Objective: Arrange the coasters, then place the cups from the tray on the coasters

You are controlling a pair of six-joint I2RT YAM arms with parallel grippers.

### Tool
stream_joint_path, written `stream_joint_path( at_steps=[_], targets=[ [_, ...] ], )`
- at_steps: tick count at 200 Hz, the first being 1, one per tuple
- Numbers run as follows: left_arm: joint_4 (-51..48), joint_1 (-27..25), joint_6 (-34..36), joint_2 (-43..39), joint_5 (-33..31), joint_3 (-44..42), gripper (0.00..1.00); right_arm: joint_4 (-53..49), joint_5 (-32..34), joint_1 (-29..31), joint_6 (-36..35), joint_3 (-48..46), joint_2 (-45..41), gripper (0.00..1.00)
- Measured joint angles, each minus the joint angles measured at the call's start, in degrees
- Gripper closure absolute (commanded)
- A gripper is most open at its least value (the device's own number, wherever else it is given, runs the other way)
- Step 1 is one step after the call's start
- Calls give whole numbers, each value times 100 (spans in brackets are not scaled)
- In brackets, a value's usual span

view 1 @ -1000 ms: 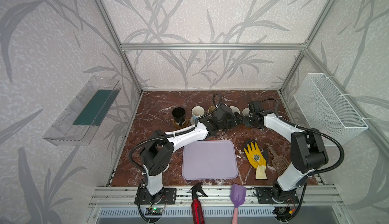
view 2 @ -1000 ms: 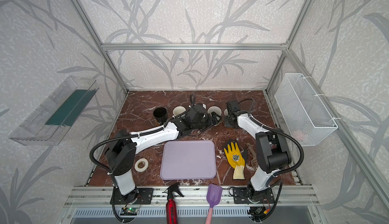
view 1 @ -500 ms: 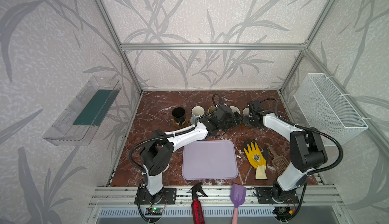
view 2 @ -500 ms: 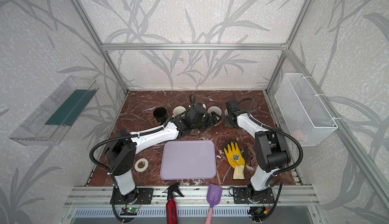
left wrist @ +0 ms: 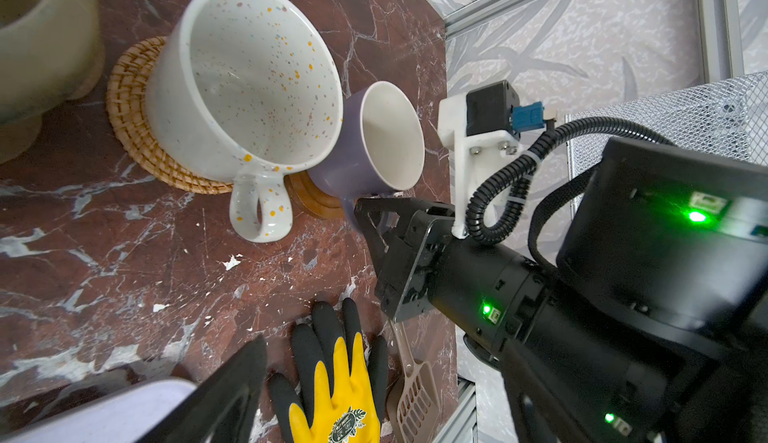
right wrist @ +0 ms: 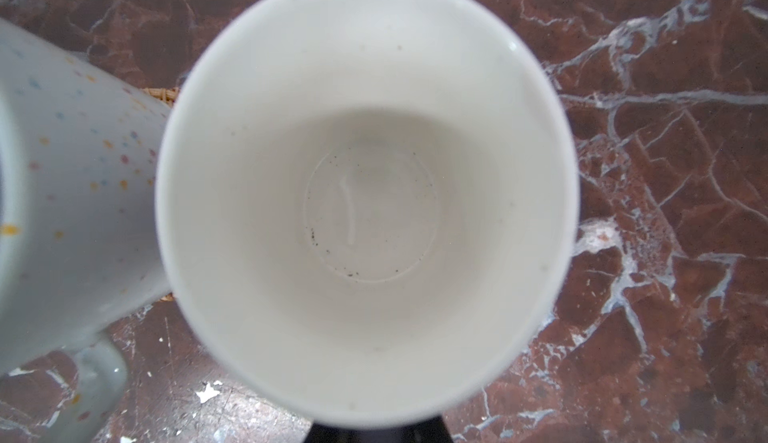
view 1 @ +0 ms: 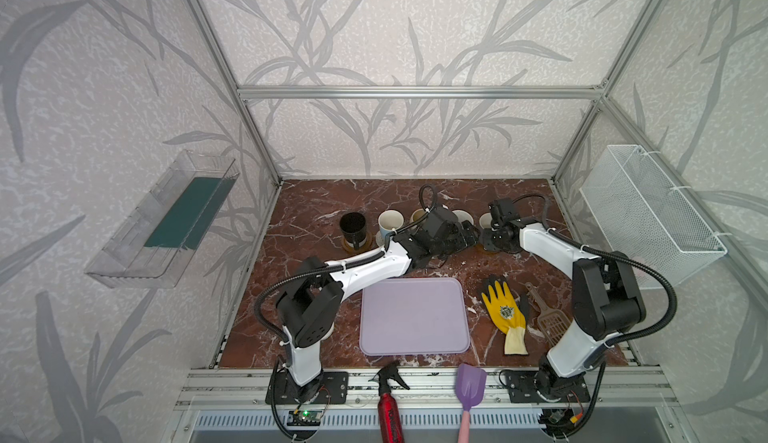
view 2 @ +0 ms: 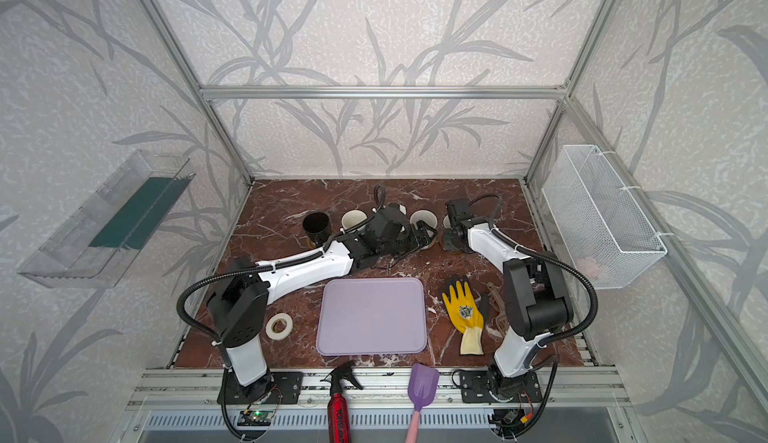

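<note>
The lavender tray (view 1: 413,316) lies bare at the front. In both top views the cups stand in a row at the back: black (view 1: 352,224), light blue (view 1: 390,221), beige (view 1: 417,215), white speckled (view 1: 462,214) and lavender-grey (view 1: 484,220). The speckled cup (left wrist: 249,87) sits on the golden rattan coaster (left wrist: 133,129). The lavender-grey cup (left wrist: 374,145) is on an amber-brown coaster (left wrist: 311,199), almost against the speckled one. My right gripper (left wrist: 374,216) is shut on its handle. My left gripper (view 1: 467,235) hangs open just in front of the speckled cup, holding nothing.
A yellow and black glove (view 1: 505,312) and a brown scoop (view 1: 548,324) lie right of the tray. A white tape roll (view 2: 279,325) lies left of it. A red spray bottle (view 1: 390,407) and a purple shovel (view 1: 469,382) rest on the front rail.
</note>
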Motion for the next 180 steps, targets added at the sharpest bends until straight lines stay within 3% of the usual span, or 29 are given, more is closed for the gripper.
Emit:
stream_joint_path(
  at_steps=[30, 67, 107, 123, 126, 128, 180],
  targets=[
    [-33, 0, 7, 0, -24, 0, 9, -70, 15, 0, -7, 0, 0, 55],
    [-39, 0, 9, -7, -33, 0, 9, -120, 44, 0, -13, 0, 0, 46],
    [-153, 2, 140, -90, -120, -2, 2, -129, 44, 0, -20, -31, -157, 19],
    [-256, 2, 306, -223, -212, -13, 1, -90, 44, 0, -42, -155, -531, 16],
    [-275, 0, 352, -260, -236, -22, 1, -79, 46, 2, -46, -181, -614, 3],
    [-291, 0, 374, -286, -247, -24, 1, -76, 39, 0, -46, -203, -675, 0],
    [-787, 74, 1438, -1926, -1119, -896, 1, 275, -13, 7, -238, -859, -2636, 1]
  ],
)
